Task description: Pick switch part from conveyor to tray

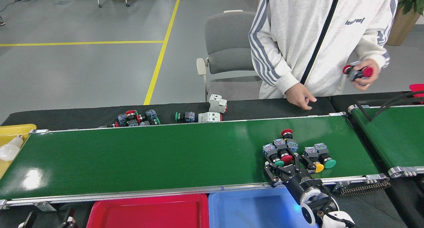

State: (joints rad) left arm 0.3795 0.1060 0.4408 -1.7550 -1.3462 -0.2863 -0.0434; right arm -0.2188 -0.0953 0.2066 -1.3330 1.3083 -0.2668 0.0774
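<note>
Right gripper sits wide open on the conveyor, its fingers straddling the red-capped switch part in that little cluster near the belt's right end, nothing clamped yet.

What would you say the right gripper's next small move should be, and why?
Probably closing on the red-capped switch part. The right gripper is open low over the conveyor, its fingers either side of the green- and red-capped pair, and nothing is held. The blue tray waits just below, so a lift and short pull back would follow.
</note>
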